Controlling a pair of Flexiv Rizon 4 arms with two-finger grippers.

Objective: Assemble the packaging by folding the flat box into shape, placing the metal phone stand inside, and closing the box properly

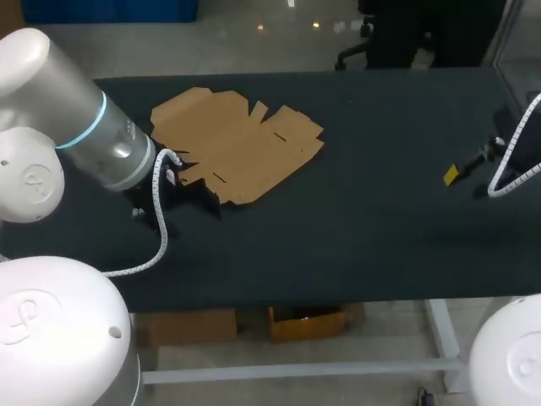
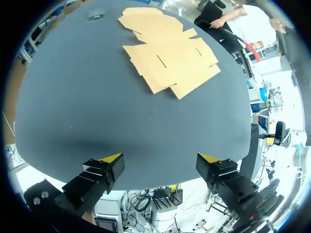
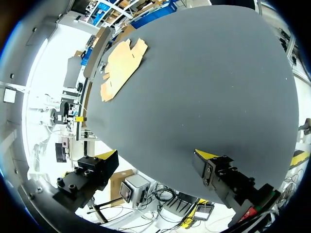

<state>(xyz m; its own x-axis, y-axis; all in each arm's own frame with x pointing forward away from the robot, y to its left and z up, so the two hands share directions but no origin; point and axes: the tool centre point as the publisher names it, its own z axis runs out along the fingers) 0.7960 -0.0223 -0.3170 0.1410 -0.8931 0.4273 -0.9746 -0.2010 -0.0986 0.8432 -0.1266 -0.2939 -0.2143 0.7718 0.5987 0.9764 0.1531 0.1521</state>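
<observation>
Both pincers are hanging released: the left pincer (image 2: 160, 159) is holding its two yellow-tipped fingers wide apart with nothing between them, and the right pincer (image 3: 158, 155) is doing the same. A dark, matte bench (image 1: 380, 245) is stretching out ahead of each of them. One cardboard box (image 1: 237, 144) is lying on it, counted against two pincers. The box is lying unfolded and flat, tan, with a jagged outline of flaps and a few short slits cut into it. It is sitting toward the bench's far side, left of the middle, near the left arm (image 1: 93, 127), well ahead of the left pincer and far from the right pincer.
</observation>
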